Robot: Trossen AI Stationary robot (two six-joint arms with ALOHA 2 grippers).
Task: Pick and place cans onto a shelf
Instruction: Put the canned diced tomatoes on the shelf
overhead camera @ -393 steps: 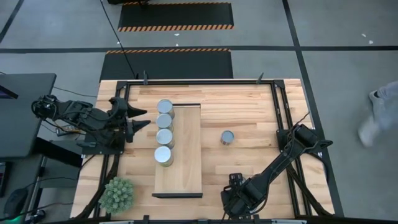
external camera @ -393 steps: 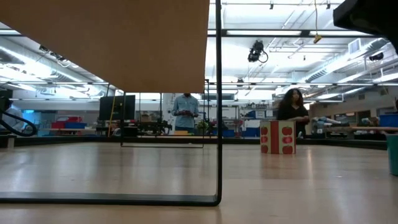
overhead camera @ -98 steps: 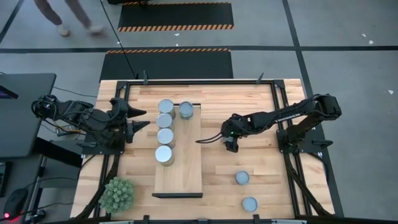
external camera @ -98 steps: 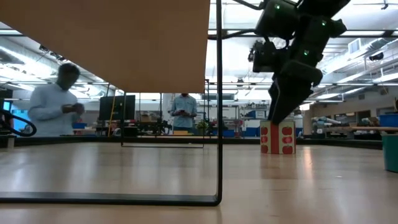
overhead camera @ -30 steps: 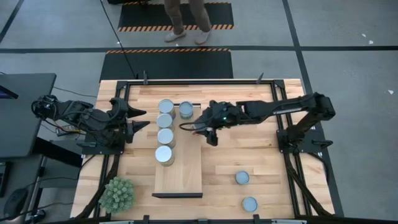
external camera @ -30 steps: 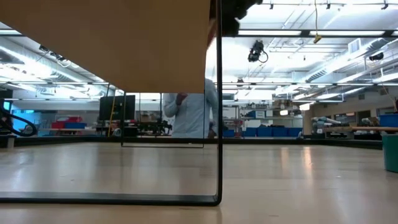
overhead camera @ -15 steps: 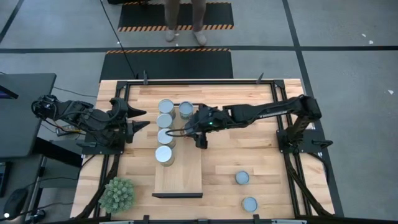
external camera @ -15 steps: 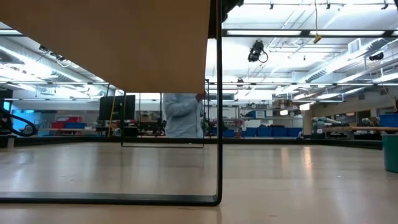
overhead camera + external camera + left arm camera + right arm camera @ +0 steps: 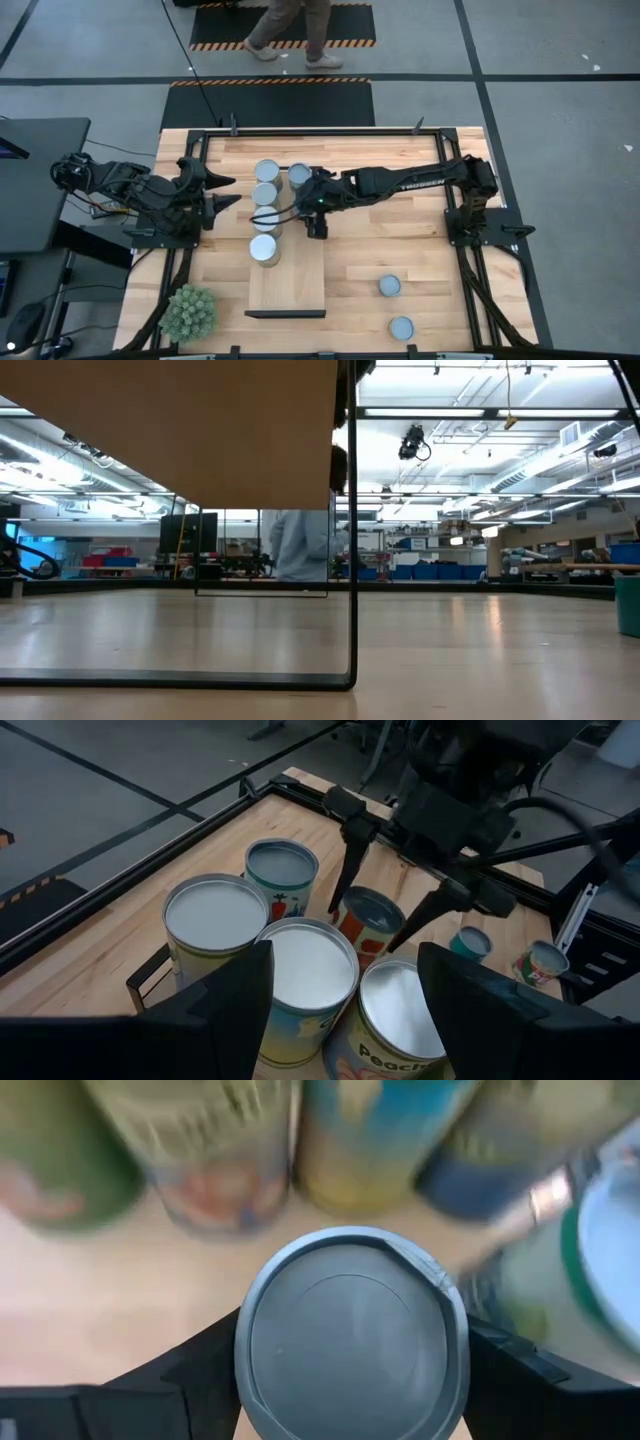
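eight cans (image 9: 263,249) in all. four in a row along the left side of the shelf (image 9: 295,275), close together. a fifth (image 9: 299,175) just beside the row, also on the shelf, at the end farthest from the plant (image 9: 189,311). sixth can (image 9: 350,1335), grey-topped and upright, beside the middle of the row, grasped by the right jaws, dark fingers (image 9: 345,870) against its two sides; resting on the shelf or just above it, cannot tell. right arm (image 9: 400,183) stretched across the tabletop (image 9: 400,230) from its right edge. two more cans (image 9: 389,286) loose on the tabletop right of the shelf, well apart from it. left jaws released, spread wide, empty, at the tabletop's left edge, pointed toward the row. person (image 9: 290,30) on the floor beyond the tabletop.
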